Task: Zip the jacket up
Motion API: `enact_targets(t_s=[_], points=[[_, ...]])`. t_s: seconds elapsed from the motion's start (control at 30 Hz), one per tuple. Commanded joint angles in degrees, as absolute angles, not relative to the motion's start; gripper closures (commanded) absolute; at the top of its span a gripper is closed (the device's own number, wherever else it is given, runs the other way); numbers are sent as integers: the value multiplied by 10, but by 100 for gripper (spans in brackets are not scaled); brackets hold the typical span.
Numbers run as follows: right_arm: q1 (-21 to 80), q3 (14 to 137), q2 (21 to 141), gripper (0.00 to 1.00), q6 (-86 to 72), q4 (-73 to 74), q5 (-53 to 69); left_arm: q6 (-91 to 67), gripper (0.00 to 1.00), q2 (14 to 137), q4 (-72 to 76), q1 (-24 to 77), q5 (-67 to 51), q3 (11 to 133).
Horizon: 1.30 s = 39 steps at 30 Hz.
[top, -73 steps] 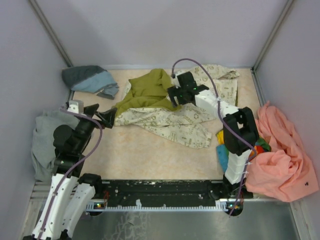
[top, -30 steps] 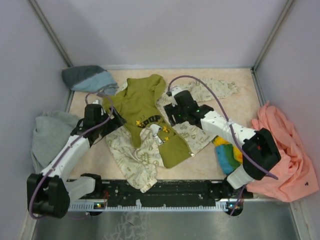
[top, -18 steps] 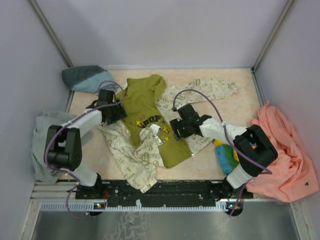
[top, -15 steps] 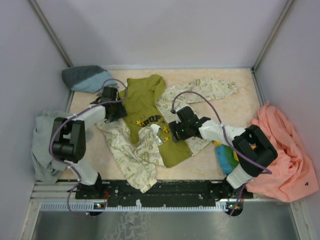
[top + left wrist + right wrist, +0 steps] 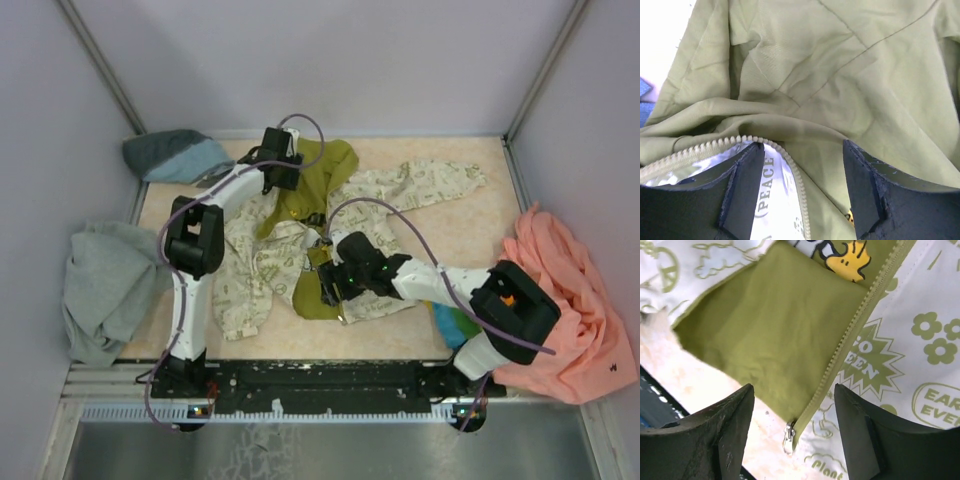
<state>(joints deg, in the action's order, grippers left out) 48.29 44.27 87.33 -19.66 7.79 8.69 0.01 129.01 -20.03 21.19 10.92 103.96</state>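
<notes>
The cream jacket [image 5: 262, 262] with olive motifs lies open on the table, olive lining and hood [image 5: 325, 170] up. My left gripper [image 5: 283, 170] is open at the hood end; in the left wrist view its fingers [image 5: 742, 190] straddle the olive lining [image 5: 840, 75] and a zipper strip [image 5: 790, 170]. My right gripper [image 5: 328, 287] is open low over the jacket's bottom hem. In the right wrist view the zipper strip [image 5: 855, 320] runs between its fingers [image 5: 732, 430] and ends at the metal slider [image 5: 789, 435].
A grey sweatshirt [image 5: 105, 285] lies at the left edge and a blue-grey garment [image 5: 175, 155] at the back left. A peach-pink garment [image 5: 565, 315] is heaped at the right, with a colourful cloth [image 5: 455, 322] beside it. Walls close in three sides.
The jacket has been spread open. My left gripper moved from the left side up to the hood. My right gripper moved from the back down to the bottom hem.
</notes>
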Motion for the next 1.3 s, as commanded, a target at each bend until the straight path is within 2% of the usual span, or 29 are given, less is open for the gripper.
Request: enact_targets(t_s=[0.0, 0.23, 0.37, 0.5, 0.7, 0.93, 0.97, 1.03, 1.1, 1.17, 1.27], points=[[485, 463, 799, 34, -198, 70, 48, 53, 28, 1270, -251, 223, 137, 1104], [448, 434, 720, 34, -150, 52, -44, -36, 23, 1069, -257, 291, 179, 908], [427, 384, 687, 34, -151, 5, -94, -81, 23, 1001, -270, 354, 187, 819], [420, 333, 669, 34, -157, -52, -117, -86, 24, 1014, -296, 423, 237, 815], [419, 282, 661, 34, -163, -97, -145, -120, 30, 1106, -351, 432, 287, 855], [417, 263, 645, 33, -163, -110, -169, -105, 48, 1174, -341, 432, 324, 873], [416, 262, 646, 34, -164, -111, -171, -102, 53, 1185, -344, 432, 327, 880], [416, 262, 649, 34, -166, -111, -175, -99, 74, 1201, -351, 432, 339, 896], [416, 261, 650, 34, -166, -112, -176, -102, 90, 1194, -385, 433, 345, 915], [414, 260, 650, 34, -166, -111, -177, -89, 94, 1152, -403, 438, 331, 916], [415, 260, 648, 34, -167, -113, -175, -34, 93, 1055, -413, 469, 271, 892]])
